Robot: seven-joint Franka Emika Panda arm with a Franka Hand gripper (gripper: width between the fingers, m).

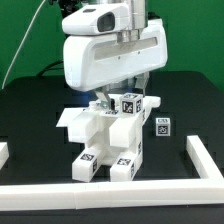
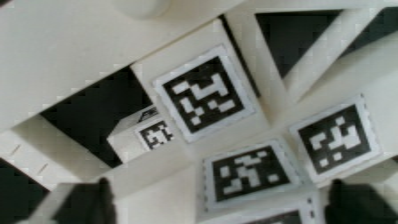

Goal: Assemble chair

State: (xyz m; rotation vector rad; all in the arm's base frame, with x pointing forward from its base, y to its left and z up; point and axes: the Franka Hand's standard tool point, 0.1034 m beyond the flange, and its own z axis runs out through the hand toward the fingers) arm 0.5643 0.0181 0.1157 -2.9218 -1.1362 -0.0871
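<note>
The chair parts (image 1: 108, 135) are matte white blocky pieces with black-and-white tags, clustered at the table's middle. One small tagged piece (image 1: 161, 126) lies apart toward the exterior view's right. My gripper (image 1: 122, 97) hangs low over the top of the cluster, and its big white body hides the parts behind it. In the wrist view the gripper (image 2: 217, 206) has its dark fingers (image 2: 80, 205) wide apart. A tagged white part (image 2: 214, 92) and a cross-braced frame (image 2: 294, 60) fill the view close below. The jaws stand open with a tagged piece between them, not clamped.
Long low white border rails run along the front (image 1: 110, 194) and at the exterior view's right (image 1: 203, 158). A short rail end (image 1: 4, 152) shows at the exterior view's left. The table top is black, with a green backdrop behind.
</note>
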